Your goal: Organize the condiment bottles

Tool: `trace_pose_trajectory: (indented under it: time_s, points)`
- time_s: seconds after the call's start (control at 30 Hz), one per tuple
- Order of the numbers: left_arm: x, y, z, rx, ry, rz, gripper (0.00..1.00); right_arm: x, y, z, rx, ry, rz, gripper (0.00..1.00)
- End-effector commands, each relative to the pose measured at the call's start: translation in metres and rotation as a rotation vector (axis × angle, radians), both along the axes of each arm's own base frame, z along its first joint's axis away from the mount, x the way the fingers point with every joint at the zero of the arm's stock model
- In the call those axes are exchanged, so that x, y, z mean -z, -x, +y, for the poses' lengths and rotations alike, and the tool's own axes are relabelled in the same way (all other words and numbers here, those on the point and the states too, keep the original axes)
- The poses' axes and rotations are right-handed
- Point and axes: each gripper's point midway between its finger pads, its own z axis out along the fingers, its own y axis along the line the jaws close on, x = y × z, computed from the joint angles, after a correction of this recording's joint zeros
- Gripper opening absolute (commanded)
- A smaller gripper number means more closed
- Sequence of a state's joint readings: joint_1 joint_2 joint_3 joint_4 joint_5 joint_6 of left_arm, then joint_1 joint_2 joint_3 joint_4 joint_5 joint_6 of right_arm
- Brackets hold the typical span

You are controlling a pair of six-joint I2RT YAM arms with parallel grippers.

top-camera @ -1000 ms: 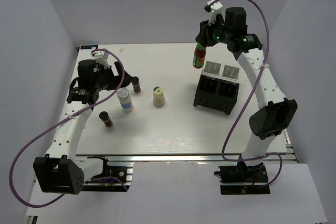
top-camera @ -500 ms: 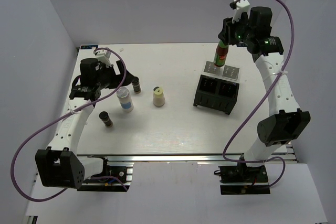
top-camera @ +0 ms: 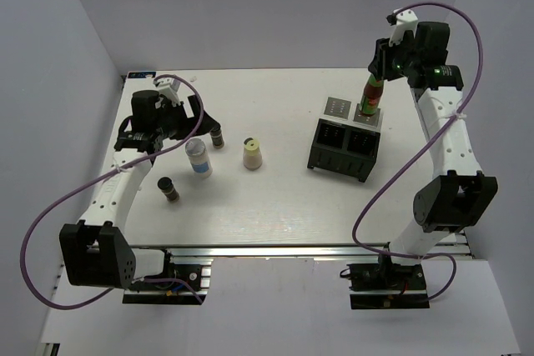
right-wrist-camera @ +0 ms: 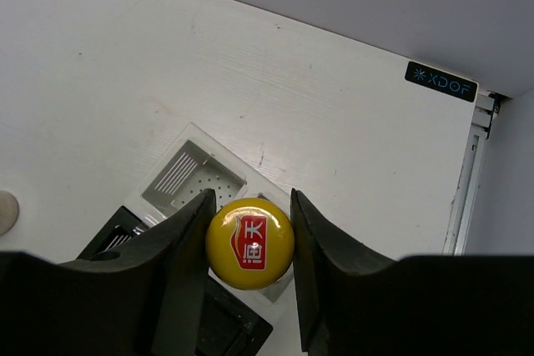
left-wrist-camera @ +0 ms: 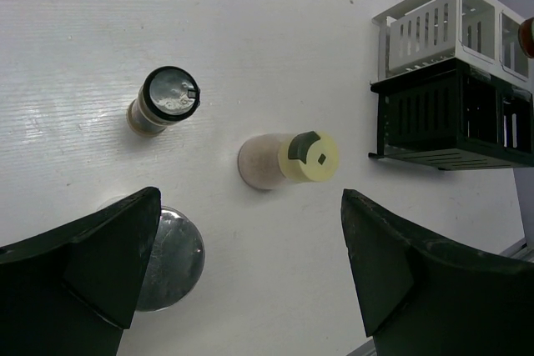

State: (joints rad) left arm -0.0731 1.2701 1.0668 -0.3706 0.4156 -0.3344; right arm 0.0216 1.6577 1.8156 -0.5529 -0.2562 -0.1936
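My right gripper [right-wrist-camera: 250, 243] is shut on the yellow cap [right-wrist-camera: 249, 243] of the red sauce bottle [top-camera: 370, 96] and holds it upright over the right white compartment of the rack [top-camera: 346, 146]. My left gripper [left-wrist-camera: 246, 277] is open and empty above the table, over the cream bottle [left-wrist-camera: 288, 158], a dark black-lidded jar [left-wrist-camera: 163, 99] and the silver lid of the blue-labelled white bottle [left-wrist-camera: 167, 258]. From above I see the cream bottle [top-camera: 251, 154], the blue-labelled bottle [top-camera: 198, 158], one dark jar [top-camera: 217, 135] and a second dark jar [top-camera: 169, 189].
The rack [left-wrist-camera: 450, 81] has two white compartments behind and two black ones in front. It stands on the right half of the white table [top-camera: 267, 206]. The table's right edge and a metal rail [right-wrist-camera: 467, 198] lie close to the rack.
My right arm has carried the red sauce bottle rightward, from left of the rack to over its right white compartment. My left gripper has shifted slightly to the right.
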Motion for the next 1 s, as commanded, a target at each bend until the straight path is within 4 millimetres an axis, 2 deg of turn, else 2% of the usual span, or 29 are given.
trace_pose_trajectory:
  time_s: [0.0,0.13,0.17,0.47,0.53,0.57,0.6,0.63,0.7,0.73,0.8,0.93,0.97]
  points:
    - [-0.028,-0.006,-0.005,0.024,0.025,-0.076,0.98,-0.055,-0.004,0.000,-0.016,0.000,-0.200,0.00]
    - [-0.025,-0.009,-0.007,0.024,0.037,-0.070,0.98,-0.040,-0.004,-0.001,-0.020,-0.001,-0.180,0.00]
    - [-0.026,-0.010,-0.007,0.023,0.040,-0.071,0.98,-0.031,-0.004,-0.001,-0.020,0.000,-0.164,0.00]
    - [-0.027,-0.024,-0.011,0.023,0.058,-0.072,0.98,-0.002,-0.002,-0.003,-0.017,0.014,-0.142,0.00]
    - [-0.028,-0.027,-0.013,0.024,0.055,-0.077,0.98,0.016,0.001,-0.002,-0.026,0.014,-0.117,0.00]
    - [-0.027,-0.029,-0.015,0.026,0.053,-0.077,0.98,0.014,0.002,-0.001,-0.029,0.014,-0.139,0.00]
    - [-0.027,-0.034,-0.015,0.017,0.047,-0.078,0.98,0.020,0.003,0.000,-0.034,0.017,-0.137,0.00]
    - [-0.027,-0.035,-0.019,0.023,0.043,-0.077,0.98,0.035,0.005,-0.001,-0.034,0.020,-0.113,0.00]
    - [-0.020,-0.041,-0.022,0.023,0.025,-0.061,0.98,0.040,0.005,-0.001,-0.034,0.025,-0.120,0.00]
    - [-0.025,-0.047,-0.021,0.010,0.003,-0.077,0.98,0.045,0.003,-0.016,0.003,0.032,-0.115,0.00]
    - [-0.021,-0.050,-0.027,0.019,-0.024,-0.064,0.98,0.055,0.004,-0.018,0.005,0.035,-0.101,0.00]
    - [-0.018,-0.070,-0.028,-0.011,-0.090,-0.059,0.98,0.066,0.003,-0.019,0.002,0.040,-0.094,0.00]
    - [-0.017,-0.073,-0.027,-0.019,-0.102,-0.057,0.98,0.069,0.003,-0.019,-0.003,0.043,-0.090,0.04]
